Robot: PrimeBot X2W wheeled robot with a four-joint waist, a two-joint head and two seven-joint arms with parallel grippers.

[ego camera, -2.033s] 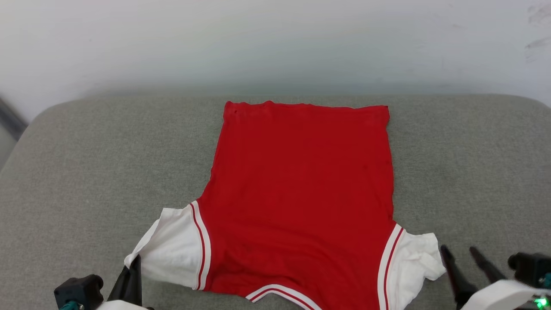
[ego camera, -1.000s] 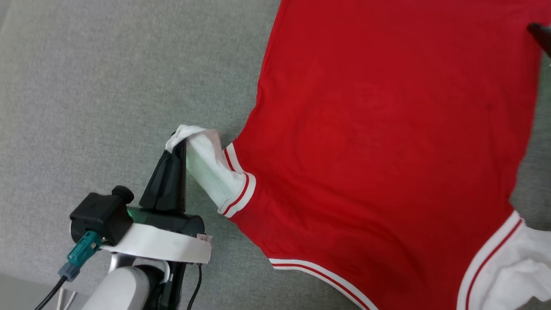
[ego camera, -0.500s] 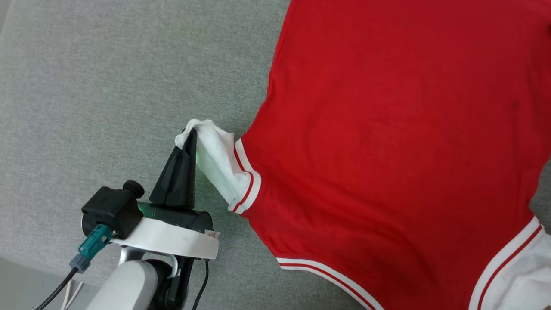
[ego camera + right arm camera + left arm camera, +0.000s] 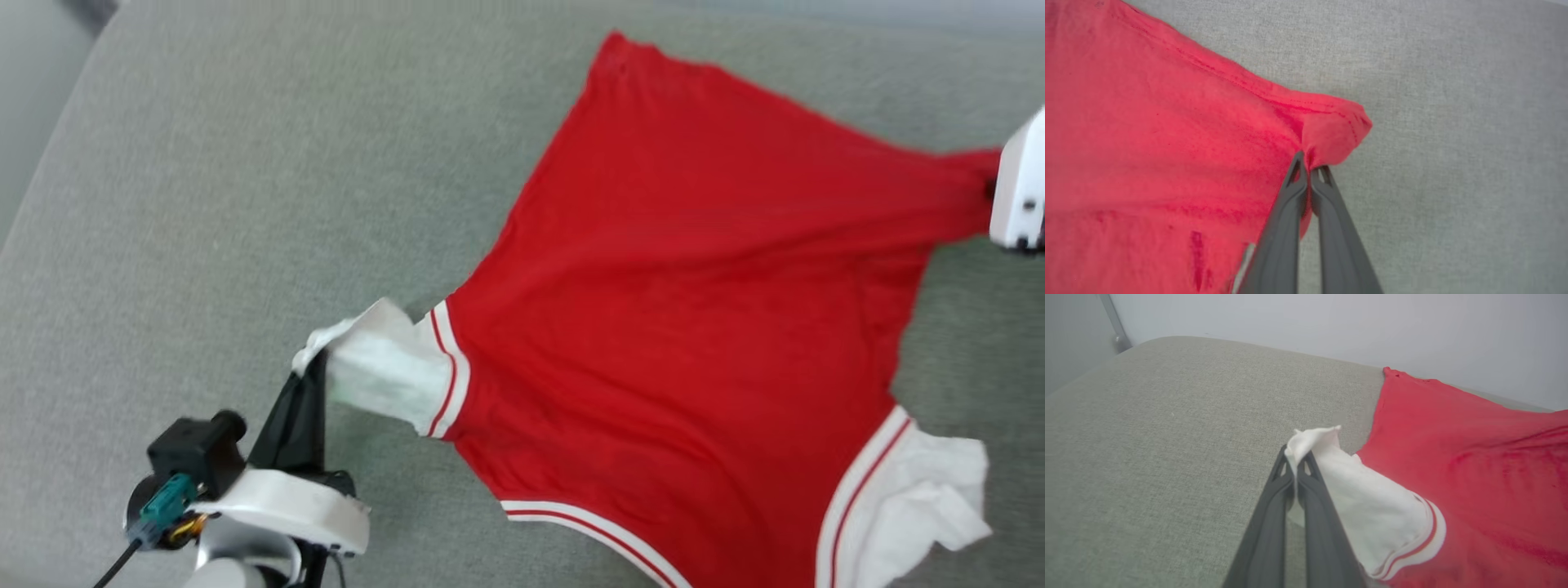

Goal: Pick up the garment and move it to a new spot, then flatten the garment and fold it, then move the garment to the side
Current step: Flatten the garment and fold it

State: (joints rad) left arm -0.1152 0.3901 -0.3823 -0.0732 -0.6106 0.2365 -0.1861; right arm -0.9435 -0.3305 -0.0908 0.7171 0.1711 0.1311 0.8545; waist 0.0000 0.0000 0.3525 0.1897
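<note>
Red garment (image 4: 694, 327): right pincer (image 4: 1310, 163) newly clamps hem corner (image 4: 1336, 130), seemingly; left pincer (image 4: 1295, 458) holds sleeve (image 4: 1367, 498).

Right gripper (image 4: 1309, 163), two long dark grey fingers, rises from the bottom middle, tips pressed together and pinching a corner of the red soft-knit garment (image 4: 1167, 134). The pinched corner bunches into a small fold just past the tips, hem stitching visible along its edge. The garment covers the left half, creased toward the grip. Grey woven upholstery surface (image 4: 1453, 122) lies beneath, bare on the right and top.
</note>
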